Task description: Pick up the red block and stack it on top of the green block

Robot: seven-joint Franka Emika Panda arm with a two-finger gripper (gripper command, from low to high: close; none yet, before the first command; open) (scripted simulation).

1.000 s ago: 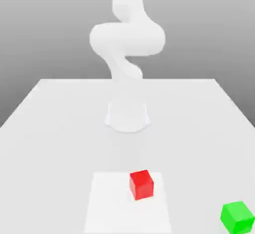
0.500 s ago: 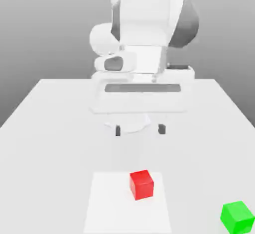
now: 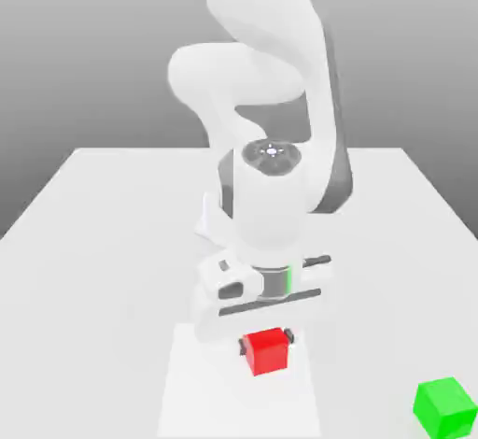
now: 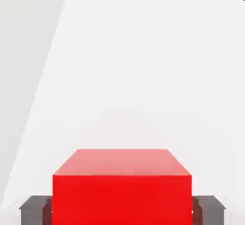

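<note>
Within the last second the arm has swung down from its raised pose and the gripper [image 3: 268, 337] has closed on the red block [image 3: 267, 350], a finger [image 4: 36, 208] pressed to each side, so the pick looks secured though the block sits unlifted on the pale mat [image 3: 196, 381]. The green block [image 3: 446, 405] waits at about four o'clock, near the table [image 3: 84, 241] edge, with open surface between.

The gripper [image 3: 268, 337] stands closed on the red block [image 3: 267, 351]. Bare table [image 3: 103, 241] surrounds both. The green block [image 3: 444, 405], well apart toward the exterior view's right, is the stacking target.
</note>
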